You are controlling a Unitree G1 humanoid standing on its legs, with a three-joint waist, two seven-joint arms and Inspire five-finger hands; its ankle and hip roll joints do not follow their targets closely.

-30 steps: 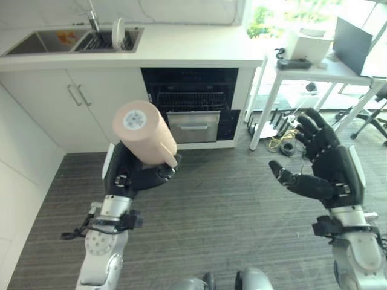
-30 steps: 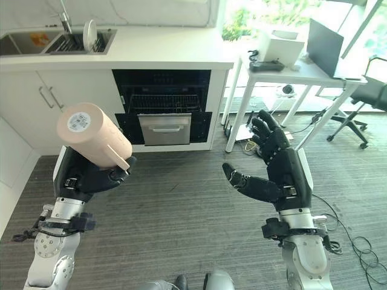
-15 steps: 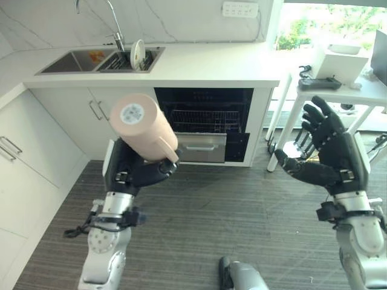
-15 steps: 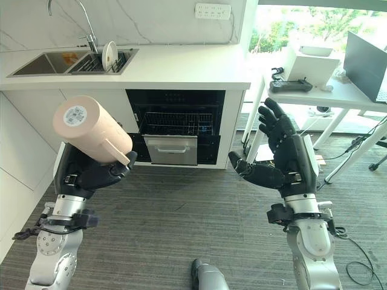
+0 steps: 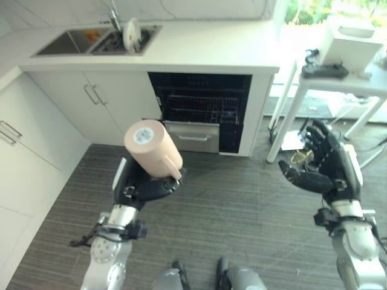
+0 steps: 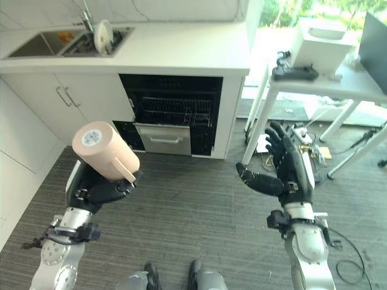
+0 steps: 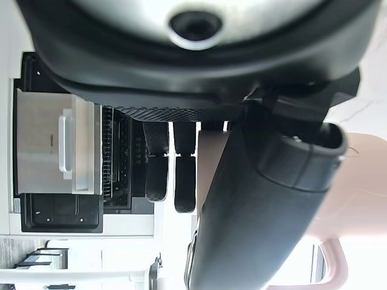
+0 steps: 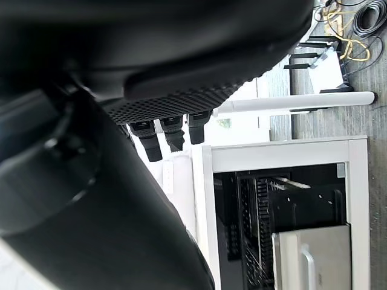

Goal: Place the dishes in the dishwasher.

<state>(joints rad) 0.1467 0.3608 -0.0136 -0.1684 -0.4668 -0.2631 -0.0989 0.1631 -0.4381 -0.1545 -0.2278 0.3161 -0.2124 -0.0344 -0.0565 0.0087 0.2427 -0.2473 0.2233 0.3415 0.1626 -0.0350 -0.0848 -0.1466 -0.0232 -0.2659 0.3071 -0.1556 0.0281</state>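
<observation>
Across the room under the white tabletop [image 5: 199, 45] the dishwasher [image 5: 202, 112] stands open, rack showing and lower drawer pulled out, ready to load. The left hand [image 5: 140, 186], fingers curled round its handle side, carries the pink mug [image 5: 152, 148] at centre-left, well short of the machine. Its long axis tilts up and left, labelled base raised towards us; the right hand [image 6: 284, 175] hangs open and empty.

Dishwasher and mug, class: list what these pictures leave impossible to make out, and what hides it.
- Dishwasher interior: dark in both eye views; whether any dishes sit in the rack cannot be told.
- Mug: its opening faces away, so its contents are hidden; the left hand covers its lower side.
- Sink contents beside the white plate: too small.
</observation>
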